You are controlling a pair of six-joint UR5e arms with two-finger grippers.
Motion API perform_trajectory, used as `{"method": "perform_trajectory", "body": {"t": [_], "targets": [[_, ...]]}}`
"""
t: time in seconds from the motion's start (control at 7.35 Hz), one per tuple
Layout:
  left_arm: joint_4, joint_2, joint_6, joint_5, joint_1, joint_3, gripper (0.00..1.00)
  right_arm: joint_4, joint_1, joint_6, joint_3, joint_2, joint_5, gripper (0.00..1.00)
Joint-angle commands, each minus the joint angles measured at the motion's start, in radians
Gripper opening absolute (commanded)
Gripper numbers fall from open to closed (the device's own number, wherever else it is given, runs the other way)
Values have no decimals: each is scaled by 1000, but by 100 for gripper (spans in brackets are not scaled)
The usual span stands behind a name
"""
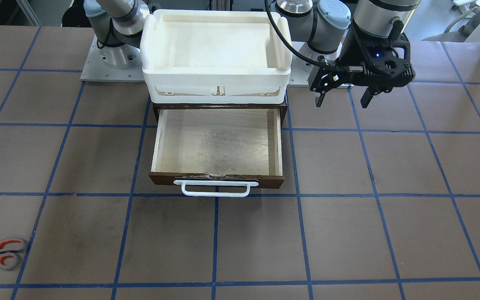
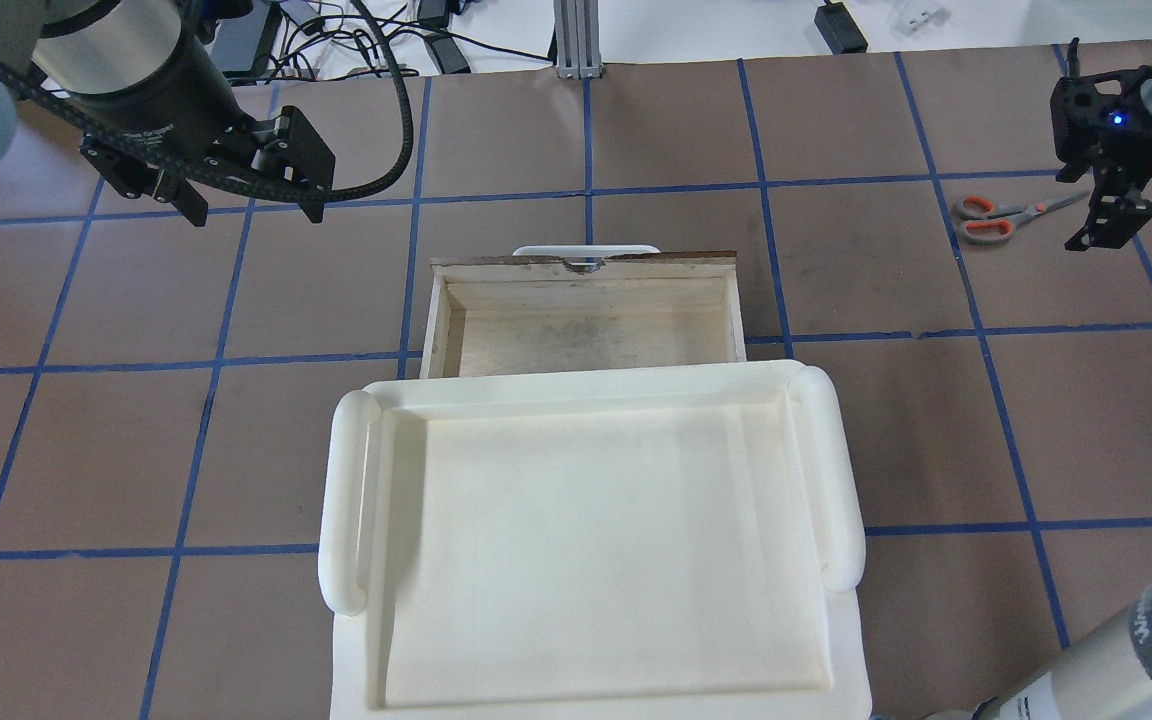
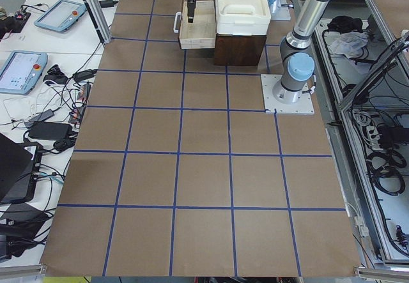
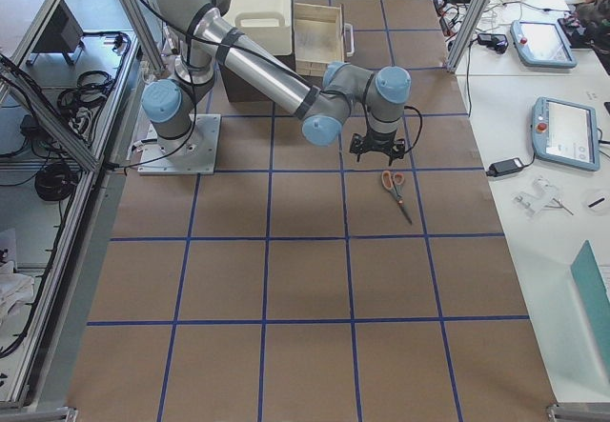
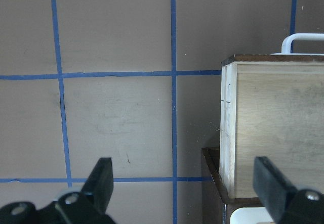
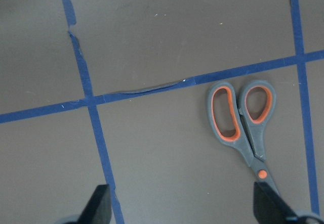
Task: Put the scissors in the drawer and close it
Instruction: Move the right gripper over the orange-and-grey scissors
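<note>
Front-facing view: left gripper, fingers spread with nothing between them, hanging above the table beside the white tray. The drawer is pulled out below and to one side of it, bare plywood floor showing, white handle on its near front. The scissors lie flat, well apart from this gripper. Overhead view: right gripper over the table, the scissors just beside it with blades toward it and handles toward the drawer; left gripper spread, near the drawer's other side. Left side view: left gripper seen against the drawer. Right side view: right gripper raised, scissors close by, drawer well apart. Left wrist view: left gripper wide apart, drawer wall beneath one finger. Right wrist view: right gripper wide apart, holding nothing; the closed scissors lie below, handles ahead of one fingertip, blades running under it.
</note>
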Motion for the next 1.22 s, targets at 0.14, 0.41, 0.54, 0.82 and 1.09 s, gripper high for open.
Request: {"method": "perform_trajectory", "body": {"t": [0.14, 0.41, 0.54, 0.82, 1.09], "targets": [[0, 1, 0, 0, 0, -1, 100, -150, -5, -211, -6, 62, 14, 100], [0, 1, 0, 0, 0, 0, 100, -242, -5, -327, -15, 137, 21, 100], [0, 1, 0, 0, 0, 0, 100, -249, -5, -367, -18, 152, 58, 99], [-2, 1, 0, 0, 0, 0, 100, -258, -5, -409, -35, 186, 66, 99], [-2, 1, 0, 0, -1, 0, 100, -258, -6, -449, -102, 252, 67, 98]]}}
